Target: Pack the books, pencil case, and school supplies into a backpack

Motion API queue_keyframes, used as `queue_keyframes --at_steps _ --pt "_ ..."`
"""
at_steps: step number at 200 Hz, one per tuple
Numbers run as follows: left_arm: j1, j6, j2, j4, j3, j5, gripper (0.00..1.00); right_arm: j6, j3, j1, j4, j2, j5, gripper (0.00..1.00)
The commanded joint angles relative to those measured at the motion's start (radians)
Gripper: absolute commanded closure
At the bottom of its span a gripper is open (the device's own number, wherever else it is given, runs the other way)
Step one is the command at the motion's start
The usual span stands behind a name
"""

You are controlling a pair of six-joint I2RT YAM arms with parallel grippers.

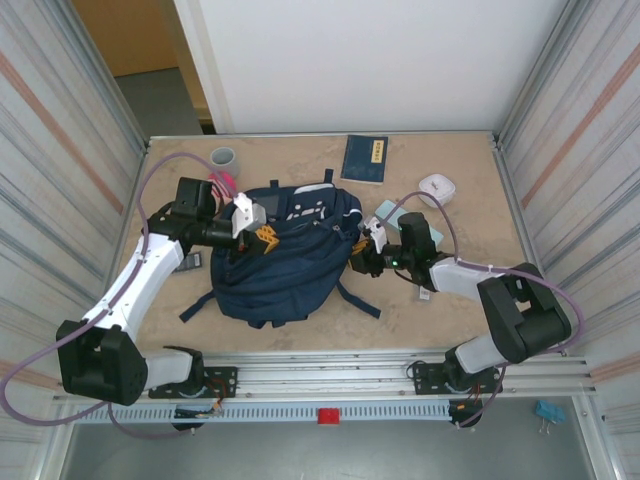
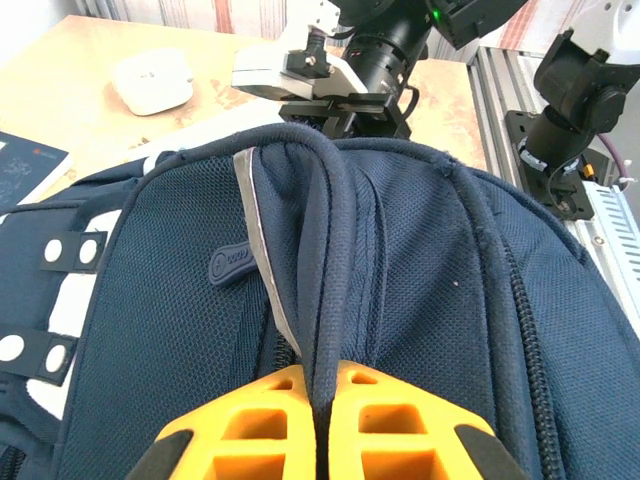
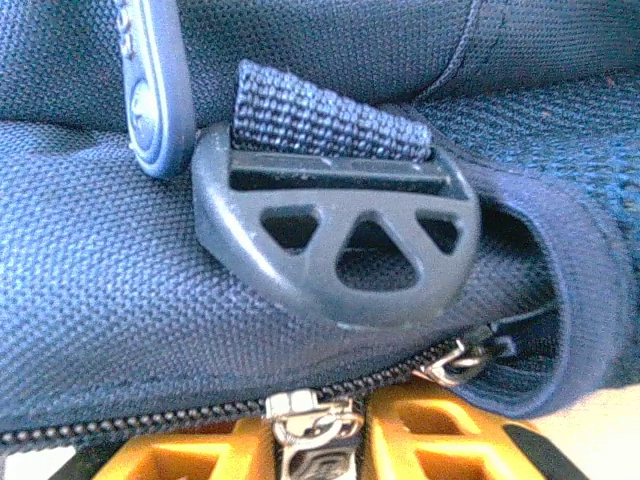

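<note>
The navy backpack (image 1: 285, 270) lies flat in the middle of the table. My left gripper (image 1: 262, 240) is shut on a raised fold of its navy piping (image 2: 335, 250), the orange fingers (image 2: 250, 420) pinching it from both sides. My right gripper (image 1: 358, 256) is at the bag's right side, its orange fingers (image 3: 440, 430) closing round a metal zipper pull (image 3: 312, 425) on the zipper line. A grey plastic strap buckle (image 3: 340, 240) sits just above. The dark navy book (image 1: 365, 158) with gold lettering lies at the back of the table, apart from both grippers.
A white rounded case (image 1: 437, 188) and a pale teal flat item (image 1: 390, 212) lie right of the bag. A grey cup (image 1: 223, 157) and a pink object (image 1: 222, 183) stand back left. A small dark item (image 1: 190, 262) lies under the left arm. Metal walls enclose the table.
</note>
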Motion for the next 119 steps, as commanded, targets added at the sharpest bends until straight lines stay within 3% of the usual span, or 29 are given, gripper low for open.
queue_keyframes --at_steps 1,53,71,92,119 --pt "0.009 -0.019 -0.055 0.101 -0.002 0.011 1.0 -0.031 0.017 -0.009 -0.061 -0.059 -0.029 0.8" --pt "0.009 -0.069 -0.08 0.189 -0.056 -0.035 1.0 -0.033 0.022 -0.019 -0.127 -0.105 -0.052 1.0" --pt "0.009 -0.099 -0.087 0.228 -0.074 -0.069 1.0 -0.031 0.033 -0.018 -0.148 -0.114 -0.052 1.0" --pt "-0.015 -0.163 -0.102 0.285 -0.092 -0.194 1.0 -0.029 0.066 -0.008 -0.238 -0.127 -0.031 1.0" --pt "-0.114 -0.233 -0.111 0.345 -0.112 -0.428 1.0 -0.028 0.105 0.029 -0.332 -0.153 -0.001 1.0"
